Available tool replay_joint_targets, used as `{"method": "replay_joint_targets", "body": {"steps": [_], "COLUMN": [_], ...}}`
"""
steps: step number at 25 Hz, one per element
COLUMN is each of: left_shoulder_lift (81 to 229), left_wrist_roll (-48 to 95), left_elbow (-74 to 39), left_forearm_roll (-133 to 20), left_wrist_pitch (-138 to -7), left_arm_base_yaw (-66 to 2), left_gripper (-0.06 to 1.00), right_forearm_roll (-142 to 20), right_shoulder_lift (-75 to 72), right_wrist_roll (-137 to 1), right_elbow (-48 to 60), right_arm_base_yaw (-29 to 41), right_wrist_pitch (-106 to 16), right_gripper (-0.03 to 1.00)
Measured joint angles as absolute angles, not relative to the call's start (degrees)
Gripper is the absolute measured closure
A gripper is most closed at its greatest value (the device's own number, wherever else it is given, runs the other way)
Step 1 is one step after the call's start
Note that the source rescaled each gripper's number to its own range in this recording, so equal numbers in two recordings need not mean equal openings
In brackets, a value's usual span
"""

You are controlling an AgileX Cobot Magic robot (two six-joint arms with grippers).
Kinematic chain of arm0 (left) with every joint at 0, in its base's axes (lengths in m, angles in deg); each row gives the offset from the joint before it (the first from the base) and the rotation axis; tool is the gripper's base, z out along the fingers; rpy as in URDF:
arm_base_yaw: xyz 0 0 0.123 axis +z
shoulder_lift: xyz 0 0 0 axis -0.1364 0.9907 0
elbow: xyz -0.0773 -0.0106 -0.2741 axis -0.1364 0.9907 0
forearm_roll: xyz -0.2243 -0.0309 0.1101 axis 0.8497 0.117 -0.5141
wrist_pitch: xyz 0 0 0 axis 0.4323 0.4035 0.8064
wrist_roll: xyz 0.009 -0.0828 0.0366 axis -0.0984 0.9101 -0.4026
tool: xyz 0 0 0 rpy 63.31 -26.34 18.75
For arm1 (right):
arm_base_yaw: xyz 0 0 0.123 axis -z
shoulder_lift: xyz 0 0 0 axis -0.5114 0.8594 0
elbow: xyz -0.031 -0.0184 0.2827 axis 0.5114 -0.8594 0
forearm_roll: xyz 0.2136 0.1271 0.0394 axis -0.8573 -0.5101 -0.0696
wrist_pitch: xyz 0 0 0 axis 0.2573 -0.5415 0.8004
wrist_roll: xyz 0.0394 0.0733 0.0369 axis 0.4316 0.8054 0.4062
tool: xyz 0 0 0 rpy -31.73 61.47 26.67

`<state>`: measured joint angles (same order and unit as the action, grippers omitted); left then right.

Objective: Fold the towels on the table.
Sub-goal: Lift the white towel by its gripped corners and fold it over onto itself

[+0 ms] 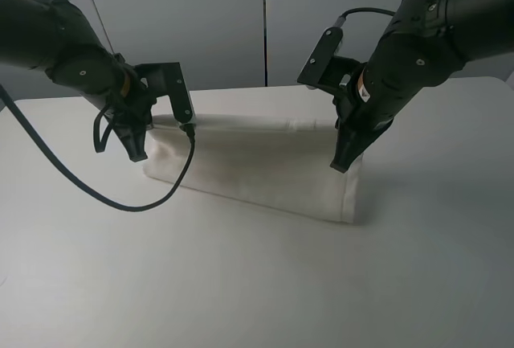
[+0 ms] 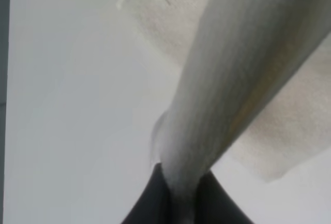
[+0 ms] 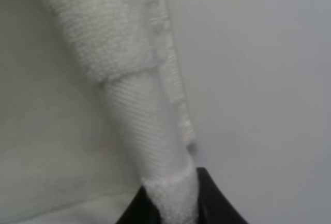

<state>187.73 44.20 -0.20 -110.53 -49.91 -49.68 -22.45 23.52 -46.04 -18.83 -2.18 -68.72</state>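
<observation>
The white terry-cloth towel (image 1: 257,167) lies on the white table (image 1: 241,284), with its far edge lifted between both grippers. My left gripper (image 1: 138,153) is shut on the towel's left corner; in the left wrist view the cloth (image 2: 227,79) runs up from my pinched fingertips (image 2: 150,203). My right gripper (image 1: 344,163) is shut on the right corner; in the right wrist view a woven band (image 3: 147,125) of the towel leads into my fingertips (image 3: 212,203). The label does not show.
A black cable (image 1: 96,191) from the left arm loops down over the table in front of the towel's left end. Grey wall panels (image 1: 265,18) stand behind the table's far edge.
</observation>
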Motion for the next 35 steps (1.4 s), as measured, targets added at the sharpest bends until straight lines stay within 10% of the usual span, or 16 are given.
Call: {"method": "replay_joint_targets", "body": {"steps": [5, 10, 12, 14, 17, 35], "left_shoulder_lift": [187.9, 188.0, 188.0, 188.0, 188.0, 188.0], "left_wrist_roll": [50.7, 52.1, 53.6, 56.7, 60.3, 68.6], "left_elbow": [-0.2, -0.2, -0.2, -0.2, -0.2, -0.2], "left_forearm_roll": [-116.9, -119.2, -119.9, -121.8, -124.4, -124.3], "left_wrist_pitch": [-52.7, -50.4, -49.9, -49.9, -49.8, -46.0], "left_arm_base_yaw": [-49.7, -49.1, -48.9, -48.9, -48.9, -48.9], "left_gripper": [0.88, 0.45, 0.19, 0.00, -0.05, -0.05], "right_forearm_roll": [-22.1, -21.1, -21.5, -22.0, -21.9, -18.5], "right_shoulder_lift": [24.5, 24.5, 24.5, 24.5, 24.5, 24.5], "right_wrist_roll": [-44.3, -43.0, -42.8, -42.6, -40.7, -26.9], "right_elbow": [-18.8, -18.8, -18.8, -18.8, -18.8, -18.8], "right_arm_base_yaw": [-0.5, 0.4, 0.4, 0.4, 0.4, 0.4], "right_wrist_pitch": [-66.6, -68.4, -68.8, -68.8, -68.9, -73.0], "right_gripper": [0.97, 0.97, 0.82, 0.46, 0.01, -0.03]}}
